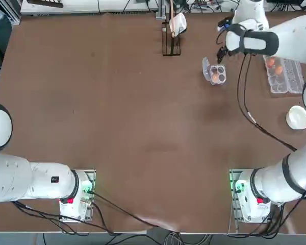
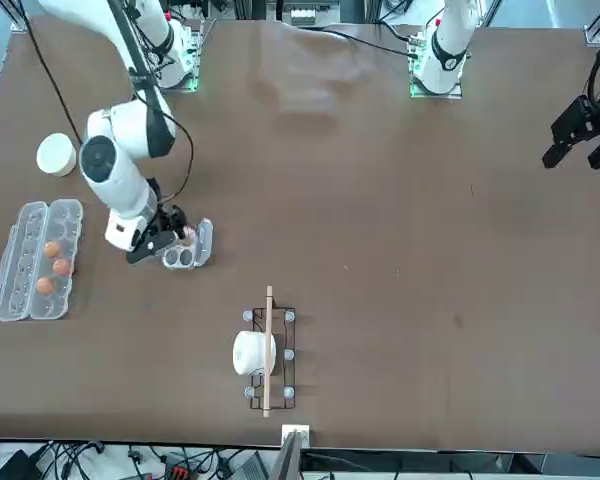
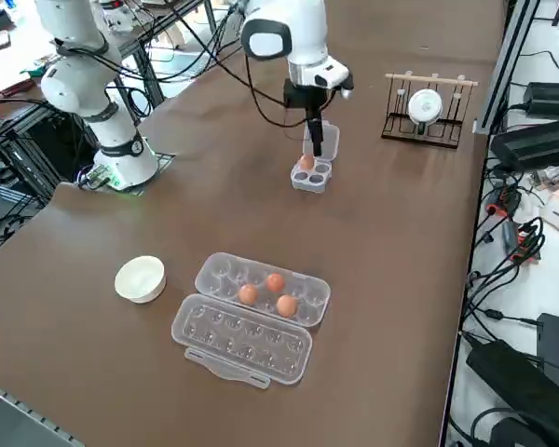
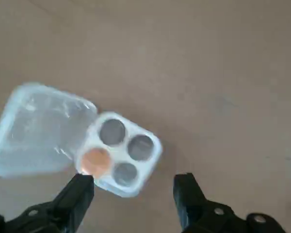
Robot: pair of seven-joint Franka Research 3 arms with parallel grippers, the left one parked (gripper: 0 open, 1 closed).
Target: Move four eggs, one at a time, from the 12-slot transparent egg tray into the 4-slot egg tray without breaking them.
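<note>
right gripper [image 4: 133, 191]: fingers spread apart, empty, hovering just above the 4-slot egg tray [image 4: 120, 154]
4-slot egg tray: far right of counter [image 1: 117, 112]; one egg [image 4: 95, 160] in a cup; lid open
12-slot transparent egg tray [image 3: 252, 317]: further right; three eggs [image 3: 274, 282]

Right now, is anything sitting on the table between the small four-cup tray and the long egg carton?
No. In the top view, only bare brown table separates the 4-slot egg tray from the 12-slot transparent egg tray; the arm's black cable hangs over that gap.

One orange-brown egg [image 4: 96, 161] sits in the 4-slot egg tray [image 4: 136, 187]; three eggs [image 3: 274, 281] remain in the open 12-slot transparent egg tray [image 3: 216, 272], at its 3 o'clock from overhead.
</note>
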